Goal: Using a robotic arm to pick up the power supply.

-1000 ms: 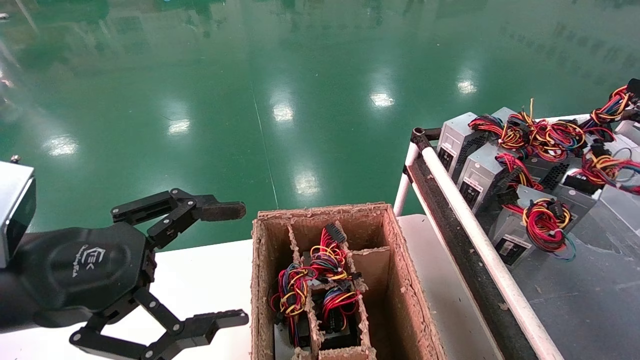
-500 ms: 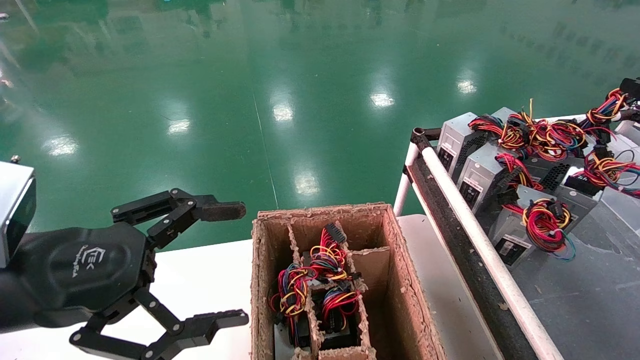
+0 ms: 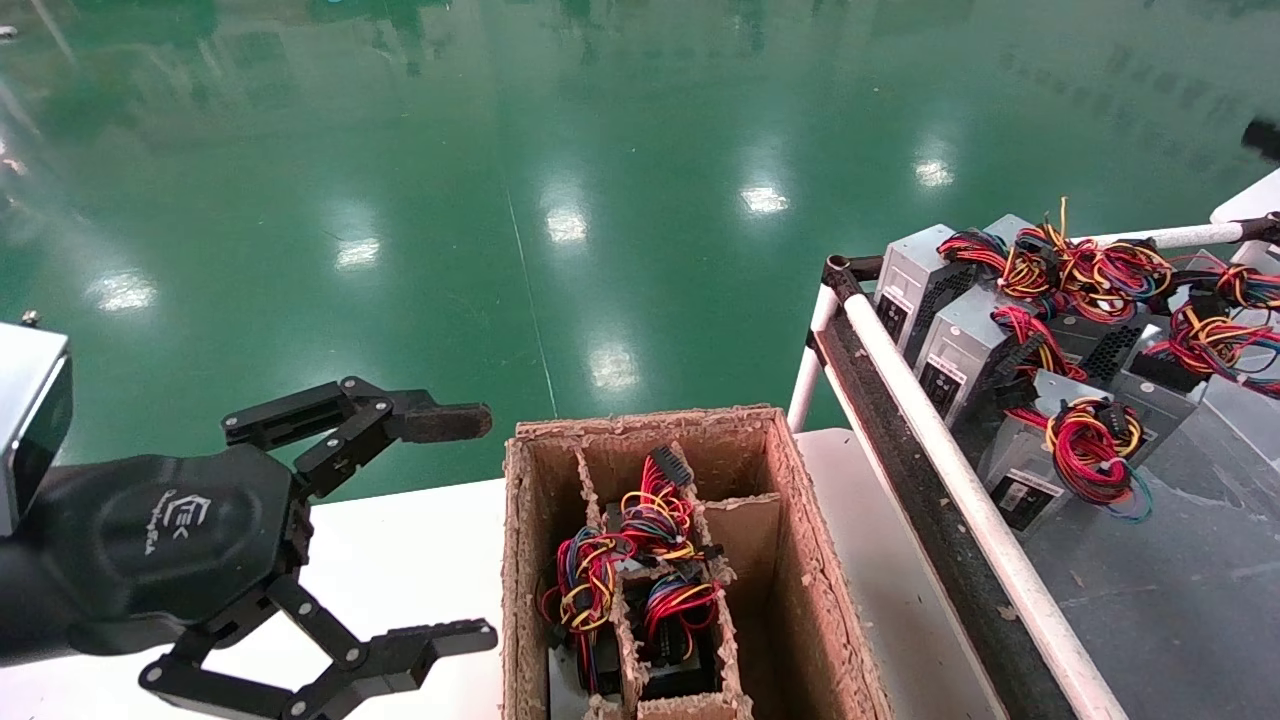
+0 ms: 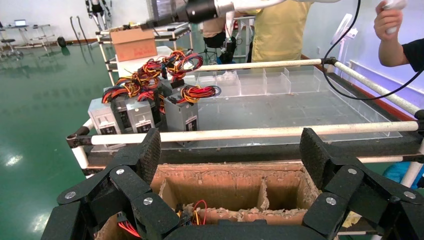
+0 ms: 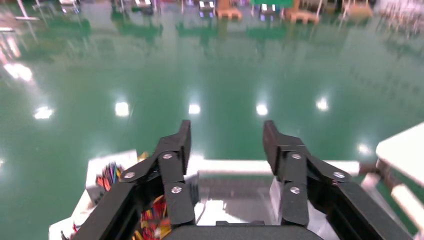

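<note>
Between the spread black linkage fingers (image 5: pixel 181 142) of the right gripper (image 5: pixel 225 145) nothing is held; below them the light grey metal power supplies (image 3: pixel 965 350) with coloured wire bundles are stood, close together, awaiting approach. The left gripper (image 3: pixel 455 528) is parked spread beside the brown pulp-board divided box (image 3: pixel 790 510).

The floor (image 3: pixel 560 150) is green and very shiny. Bright spots of light shine on it. A white table (image 3: pixel 400 560) stands near the bottom of the head view. Next to it is a cart (image 3: pixel 1150 580) with a dark grey top and white pipe rails (image 3: pixel 960 480). In the left wrist view, a brown box (image 4: pixel 132 44) sits on a shelf far back, and clear plastic bins (image 4: pixel 260 82) line the cart's far side.
</note>
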`<state>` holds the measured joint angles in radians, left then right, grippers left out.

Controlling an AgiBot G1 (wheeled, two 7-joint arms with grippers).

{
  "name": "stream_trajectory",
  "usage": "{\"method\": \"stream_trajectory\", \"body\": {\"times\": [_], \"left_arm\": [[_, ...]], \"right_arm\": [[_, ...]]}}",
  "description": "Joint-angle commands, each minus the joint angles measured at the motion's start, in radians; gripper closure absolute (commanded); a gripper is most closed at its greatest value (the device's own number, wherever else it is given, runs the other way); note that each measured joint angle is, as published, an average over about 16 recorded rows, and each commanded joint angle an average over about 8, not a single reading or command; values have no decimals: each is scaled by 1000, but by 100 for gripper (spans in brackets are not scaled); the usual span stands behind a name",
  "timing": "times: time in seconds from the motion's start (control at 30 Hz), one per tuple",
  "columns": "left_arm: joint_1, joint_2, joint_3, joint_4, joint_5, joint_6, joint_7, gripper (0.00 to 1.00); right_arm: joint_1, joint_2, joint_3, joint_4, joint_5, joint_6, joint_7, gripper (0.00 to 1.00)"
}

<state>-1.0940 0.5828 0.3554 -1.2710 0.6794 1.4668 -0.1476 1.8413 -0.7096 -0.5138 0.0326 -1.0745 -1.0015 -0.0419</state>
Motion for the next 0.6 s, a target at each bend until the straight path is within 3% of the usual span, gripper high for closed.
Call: {"method": "stream_trajectory", "body": {"times": [0.03, 0.6], "left_arm": [[0, 0, 0, 0, 0, 0, 0, 0], [0, 0, 0, 1, 0, 0, 0, 0]], "right_arm": [[8, 7, 6, 4, 9, -13, -9, 0], [-168, 34, 64, 299, 93, -142, 35, 0]]}}
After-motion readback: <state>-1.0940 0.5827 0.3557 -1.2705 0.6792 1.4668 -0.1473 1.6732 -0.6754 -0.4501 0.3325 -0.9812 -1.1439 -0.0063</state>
